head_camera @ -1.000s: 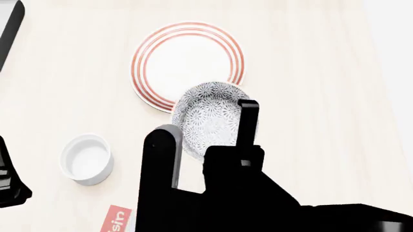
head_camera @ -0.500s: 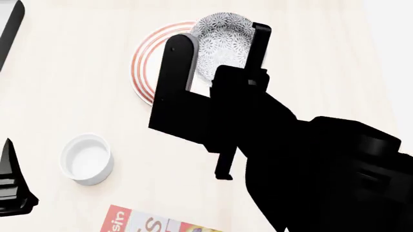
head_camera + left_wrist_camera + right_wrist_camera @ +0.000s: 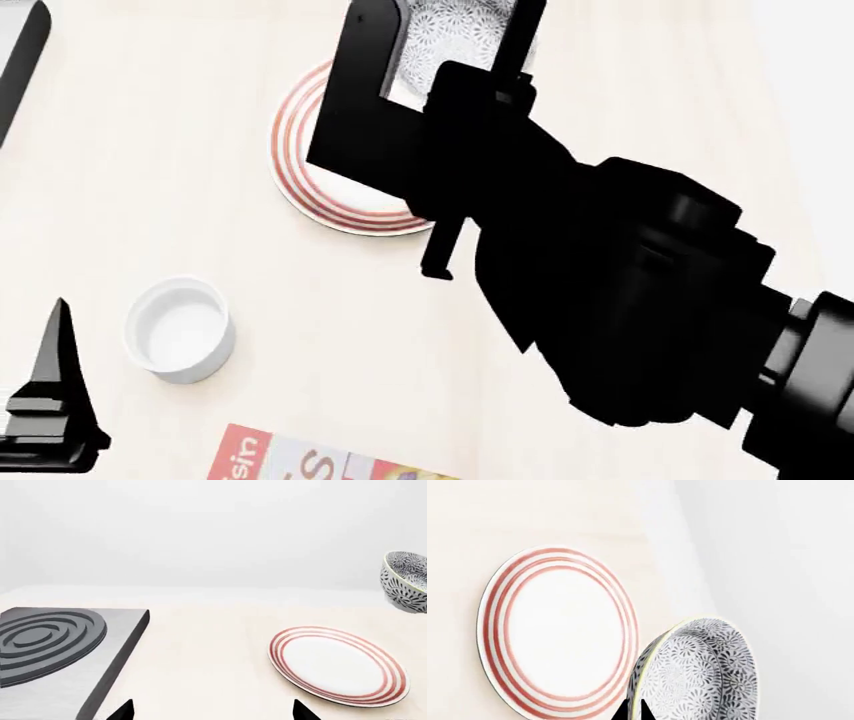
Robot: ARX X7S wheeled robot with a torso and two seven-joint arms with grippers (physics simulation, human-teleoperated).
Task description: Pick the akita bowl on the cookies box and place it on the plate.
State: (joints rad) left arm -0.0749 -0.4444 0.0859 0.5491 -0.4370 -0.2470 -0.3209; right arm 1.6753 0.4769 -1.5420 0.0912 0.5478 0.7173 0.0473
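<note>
Bowl (image 3: 454, 35) is off the box (image 3: 300, 465), pinched at its rim by the right tool (image 3: 447, 40), airborne at the plate's (image 3: 300, 165) one-o'clock edge. Left: lowering and release. The left tool is open and empty.

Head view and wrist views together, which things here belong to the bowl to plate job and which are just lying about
Part of the job:
akita bowl, held up in the right pincer
plate, bare
cookies box, only a corner in view

Just lying about:
small white cup
stove burner
left pincer, idle near the cup
</note>
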